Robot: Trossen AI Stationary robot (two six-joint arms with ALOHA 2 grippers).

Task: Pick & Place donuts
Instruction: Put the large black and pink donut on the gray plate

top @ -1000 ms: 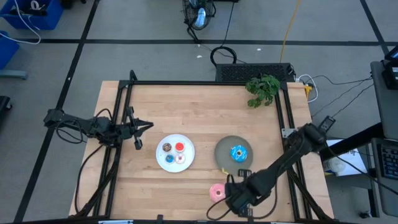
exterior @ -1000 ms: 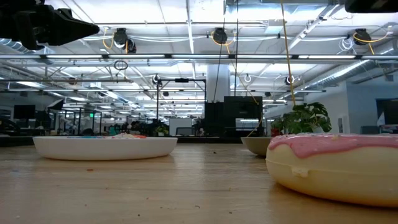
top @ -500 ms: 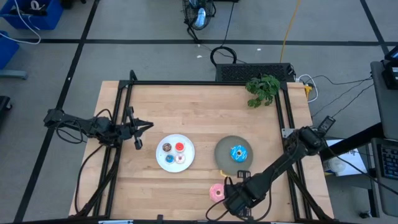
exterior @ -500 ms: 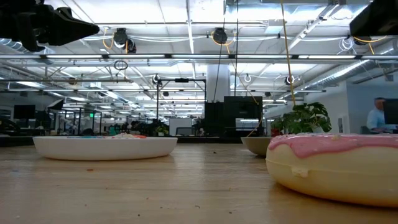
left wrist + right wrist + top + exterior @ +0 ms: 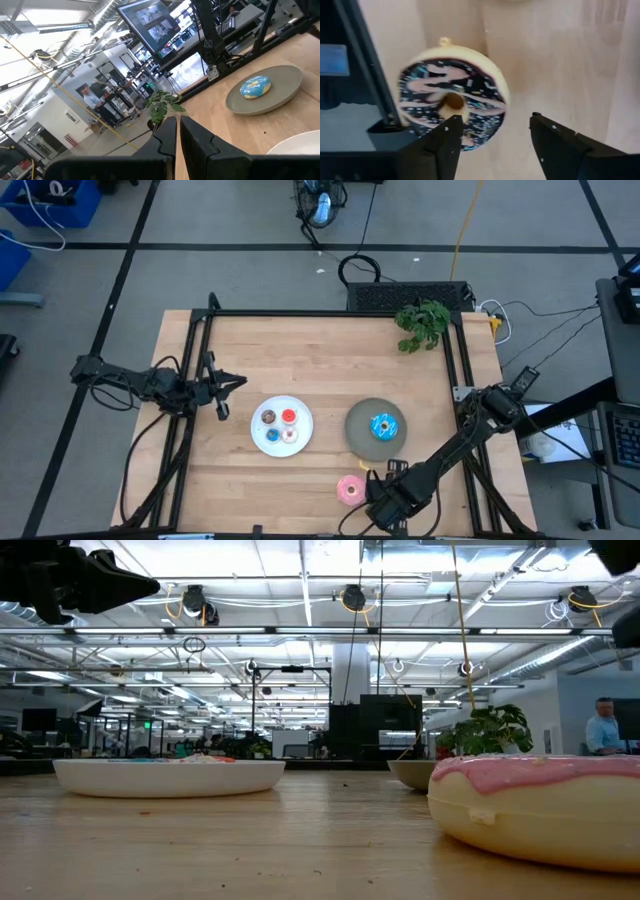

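Observation:
A larger pink-frosted donut (image 5: 350, 489) (image 5: 540, 805) lies flat on the wood near the table's front edge. My right gripper (image 5: 372, 492) (image 5: 495, 117) is low beside it on its right, open, fingers pointing down. A dark-frosted donut sits ahead of one finger. A blue sprinkled donut (image 5: 384, 426) rests on a grey plate (image 5: 358, 430). Several tiny donuts, one of them red (image 5: 289, 417), lie on a white plate (image 5: 300, 442). My left gripper (image 5: 240, 381) (image 5: 178, 131) hangs shut above the table's left side. My right gripper has one finger (image 5: 445, 142) in front of the dark-frosted donut's near edge (image 5: 470, 140) in its wrist view. I cannot tell whether that finger touches the donut. The other finger (image 5: 555, 145) stands apart over bare wood.
A potted plant (image 5: 423, 323) stands at the far right corner. A dark metal frame (image 5: 200, 420) runs along the table's edges, and its front rail (image 5: 365, 80) is close to the pink donut. Bare wood lies between the plates and the far edge.
My right arm has shifted a little toward the table's near right. The pink donut has stayed where it was.

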